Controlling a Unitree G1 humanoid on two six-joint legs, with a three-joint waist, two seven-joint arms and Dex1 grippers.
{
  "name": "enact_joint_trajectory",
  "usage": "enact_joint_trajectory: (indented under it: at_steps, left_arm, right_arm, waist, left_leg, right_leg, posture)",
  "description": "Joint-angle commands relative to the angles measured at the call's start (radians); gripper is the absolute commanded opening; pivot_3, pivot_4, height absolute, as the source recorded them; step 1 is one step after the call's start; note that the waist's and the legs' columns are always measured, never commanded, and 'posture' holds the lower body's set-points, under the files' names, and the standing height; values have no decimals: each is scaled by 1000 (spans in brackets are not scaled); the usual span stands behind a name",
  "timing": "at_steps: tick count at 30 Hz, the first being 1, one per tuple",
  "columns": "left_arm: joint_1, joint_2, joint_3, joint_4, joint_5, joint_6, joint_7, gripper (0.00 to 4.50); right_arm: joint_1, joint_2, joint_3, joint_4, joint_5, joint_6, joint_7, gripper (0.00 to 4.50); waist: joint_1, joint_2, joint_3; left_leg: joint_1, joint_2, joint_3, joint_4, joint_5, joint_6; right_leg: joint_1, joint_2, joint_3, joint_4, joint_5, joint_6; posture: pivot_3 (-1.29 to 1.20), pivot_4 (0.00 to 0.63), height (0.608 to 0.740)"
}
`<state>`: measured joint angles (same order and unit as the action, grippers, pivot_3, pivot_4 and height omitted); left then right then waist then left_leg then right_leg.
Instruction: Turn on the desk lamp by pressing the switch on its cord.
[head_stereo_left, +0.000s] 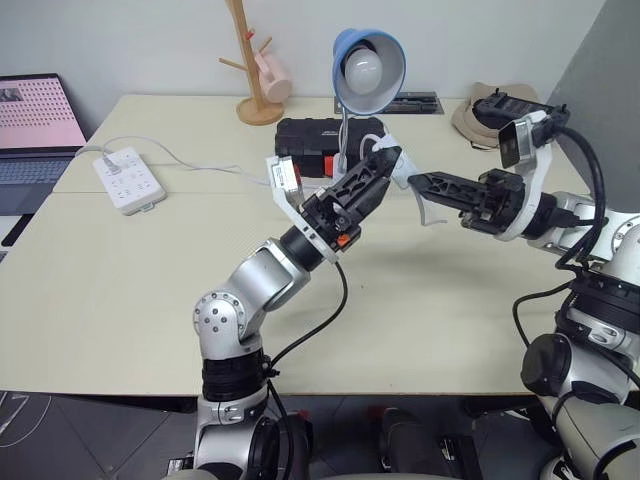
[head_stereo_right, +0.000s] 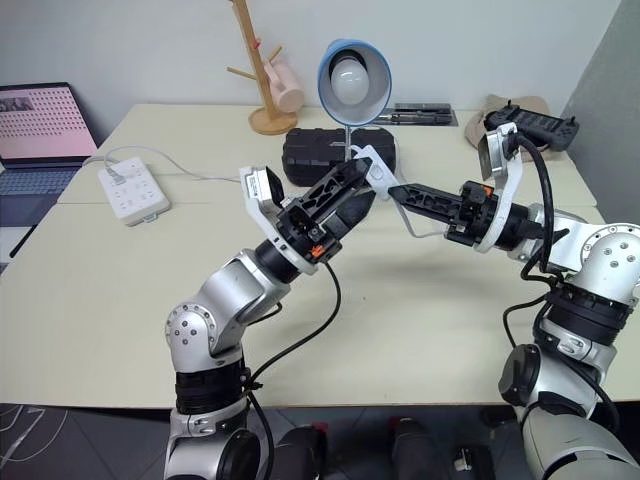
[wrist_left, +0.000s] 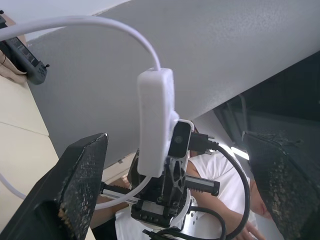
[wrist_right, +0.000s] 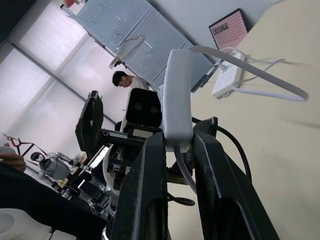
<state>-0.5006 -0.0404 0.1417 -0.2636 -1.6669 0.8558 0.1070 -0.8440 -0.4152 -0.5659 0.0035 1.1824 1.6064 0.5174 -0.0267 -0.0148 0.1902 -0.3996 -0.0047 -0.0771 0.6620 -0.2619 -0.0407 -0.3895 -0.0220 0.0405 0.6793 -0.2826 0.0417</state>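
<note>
Here, at the desk's left edge, a white multi-socket power strip (head_stereo_left: 129, 179) is lying flat, with the thin white cord (head_stereo_left: 190, 158) being led from it across the pale desk (head_stereo_left: 120, 300) towards the middle. Near the far edge a wooden peg stand (head_stereo_left: 252, 60) with a pink cup is standing, and just to its right the small desk lamp with the blue dome shade and round white bulb (head_stereo_left: 368, 68) is rising on its thin stem in front of a black case (head_stereo_left: 325, 140); the bulb is not looking lit.

Above the desk's middle, the left gripper (head_stereo_left: 385, 166) is being held with its two black fingers spread wide and nothing between them, the small white oblong switch (wrist_left: 157, 122) lying in the gap ahead of them in the left wrist view. To the right, the right gripper (wrist_right: 177, 142) is being kept clamped on the lower end of that switch, which is being presented upright and clear of the desk, the cord looping away from its top.

The switch is judged to be light, rigid, smooth plastic, likely to twist or slip if pushed off-centre, while the cord is being treated as limp and offering no support. The hold at the body's end is judged sound; the press is best being applied squarely on the rocker face, against the clamped fingers.
</note>
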Motion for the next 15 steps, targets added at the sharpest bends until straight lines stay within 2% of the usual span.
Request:
enact_joint_trajectory:
  at_steps: [1,5,6,9,10,13,15]
  left_arm:
    - [-4,-2,-14,-8,-40,-34,2,4500]
    - [-16,1,-26,0,-42,-49,3,3849]
    - [-18,2,-29,0,-44,-55,5,3569]
    - [-25,4,-36,0,-49,-62,4,3332]
    - [-26,4,-40,1,-50,-63,6,3057]
    - [-30,10,-50,0,-52,-61,4,2802]
    - [-32,12,-52,1,-55,-64,4,2412]
  right_arm:
    - [6,-29,-4,-15,90,8,-25,377]
    - [8,-40,-1,-4,141,8,-53,377]
    - [11,-43,1,-5,155,8,-61,377]
    - [17,-46,6,-6,182,5,-82,377]
    - [20,-47,10,-8,194,2,-89,377]
    - [28,-45,23,-10,227,-10,-111,377]
    - [34,-46,34,-11,251,-21,-127,377]
  waist:
    - [0,0,0]
    - [0,0,0]
    - [0,0,0]
    - [0,0,0]
    - [0,0,0]
    - [0,0,0]
    - [0,0,0]
  left_leg:
    - [0,0,0,0,0,0]
    - [0,0,0,0,0,0]
    - [0,0,0,0,0,0]
    - [0,0,0,0,0,0]
    - [0,0,0,0,0,0]
    - [0,0,0,0,0,0]
    - [0,0,0,0,0,0]
  right_leg:
    - [0,0,0,0,0,0]
    - [0,0,0,0,0,0]
    - [0,0,0,0,0,0]
    - [0,0,0,0,0,0]
    - [0,0,0,0,0,0]
    - [0,0,0,-1,0,0]
    - [0,0,0,-1,0,0]
  posture:
    - [0,150,740]
    - [0,150,740]
    - [0,150,740]
    - [0,150,740]
    - [0,150,740]
    - [0,150,740]
    - [0,150,740]
